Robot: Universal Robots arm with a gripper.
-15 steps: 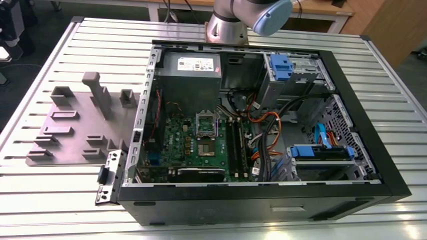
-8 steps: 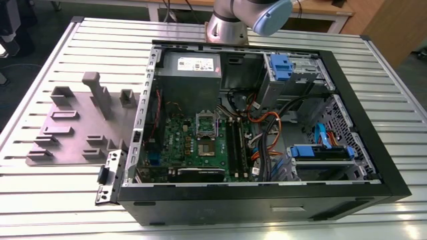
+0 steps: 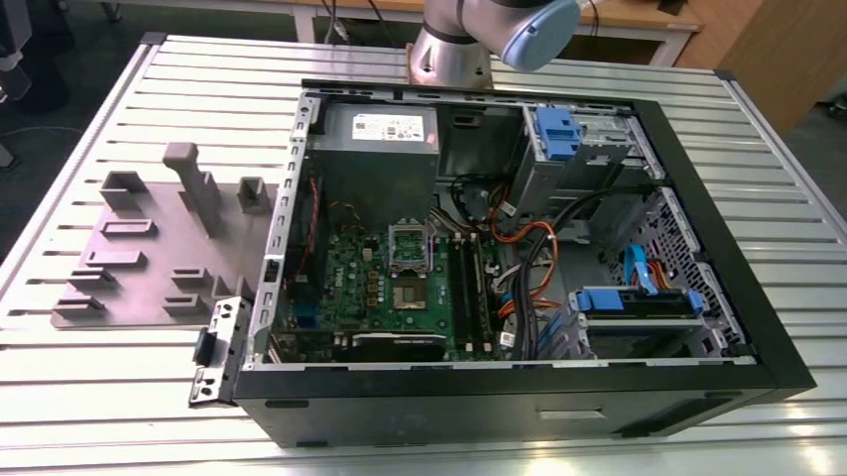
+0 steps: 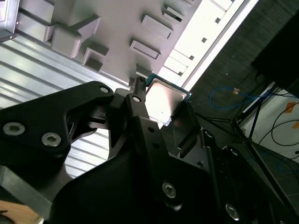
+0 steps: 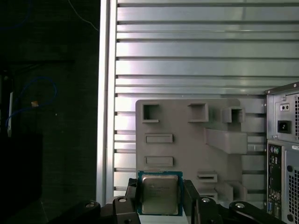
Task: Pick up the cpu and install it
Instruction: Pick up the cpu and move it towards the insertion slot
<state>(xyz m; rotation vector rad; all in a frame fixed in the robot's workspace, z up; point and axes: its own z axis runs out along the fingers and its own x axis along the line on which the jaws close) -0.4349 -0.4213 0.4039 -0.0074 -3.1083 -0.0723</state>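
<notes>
Standing beside the slatted table (image 3: 133, 416), I see the gripper (image 5: 160, 199) in the first wrist view closed on the cpu (image 5: 160, 189). Its two dark fingers (image 5: 190, 198) press on two opposite edges of the chip, open only as wide as the chip itself. I think this hold is chosen so that nothing touches the silver lid or the underside, where the contacts should be. The second wrist view shows the cpu (image 4: 164, 99) from a slanted angle, with its thin teal rim between the finger ends.

Behind the chip lies the grey-purple fixture plate (image 5: 187, 140) with its raised blocks and pockets. The chip seems to hang free above it, not resting in a pocket, so I judge that the picking is done and the installing is not. The plate probably serves to present each part at a known place.

In the exterior view the same plate (image 3: 146, 248) sits at the exterior view's left, middle height of the frame. Just beside it the computer case (image 3: 725, 203) lies on its side with the panel off, surely so that the green board faces up. The socket (image 3: 408, 246) with its silver frame is near the centre of the frame, and I cannot tell if it is open. The arm (image 3: 463, 40) rises at the top edge.
</notes>
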